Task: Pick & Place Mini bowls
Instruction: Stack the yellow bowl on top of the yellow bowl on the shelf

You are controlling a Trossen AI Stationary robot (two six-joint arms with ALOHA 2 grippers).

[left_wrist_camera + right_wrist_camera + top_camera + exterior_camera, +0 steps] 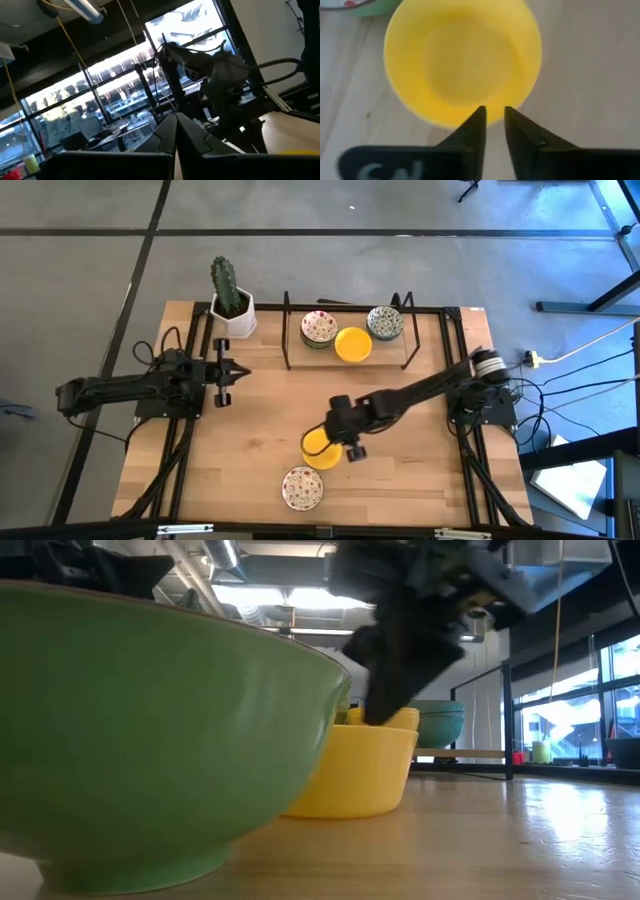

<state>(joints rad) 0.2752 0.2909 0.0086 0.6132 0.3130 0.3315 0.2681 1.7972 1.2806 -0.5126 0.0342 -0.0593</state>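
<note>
A plain yellow mini bowl [318,450] [462,60] stands on the table's near middle. My right gripper [494,112] [332,438] slants down over its rim, its fingers a narrow gap apart with nothing between them. A white mini bowl with red specks and a green outside [302,488] [150,730] stands closer to the near edge. Three more mini bowls sit on the rack at the back: a red-specked one [319,328], a yellow one [353,344] and a grey-green one [385,323]. My left gripper [232,372] [176,117] waits shut at the table's left, tipped upward. My right gripper stands with its fingertips [481,114] over the yellow bowl's rim [455,117], on the side nearest the arm, coming slanting down from the table's right. Whether the fingers touch the rim, I cannot tell. The bowl sits upright on the table.
A white pot with a cactus [232,305] stands at the far left corner. The black wire rack [348,362] spans the table's far middle. Bare wood lies to the right of the yellow bowl and along the near right.
</note>
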